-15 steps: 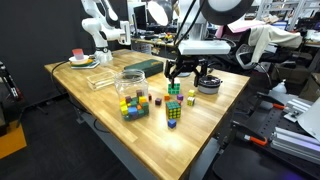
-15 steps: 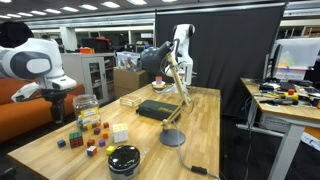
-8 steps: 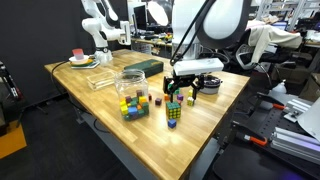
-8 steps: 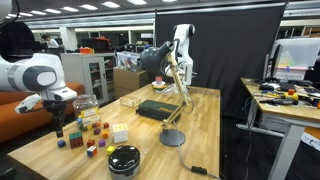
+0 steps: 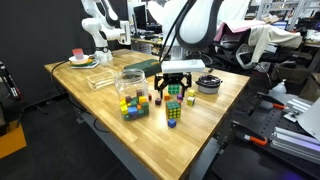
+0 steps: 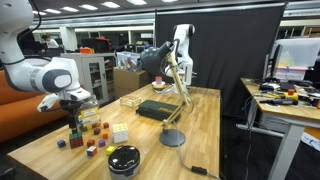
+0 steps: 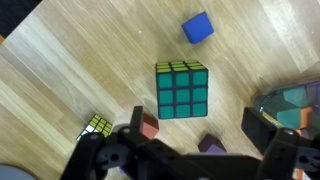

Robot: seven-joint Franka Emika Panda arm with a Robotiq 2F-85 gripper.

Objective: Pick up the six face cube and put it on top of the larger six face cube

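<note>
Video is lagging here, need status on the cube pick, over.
Gripper open, above the six face cube, not gripping. Larger six face cube on the table nearby. Brown block and glass jar close beside the fingers.

Six face cube (image 7: 182, 90) flanks: bare wood along each side face.
Glass jar (image 7: 295, 105): near one flank, narrowing the gap there.
Brown block (image 7: 148, 123), purple block (image 7: 210, 145): crowding the near corners; contact unclear.
Blue block (image 7: 198, 27): beyond, well apart.
</note>
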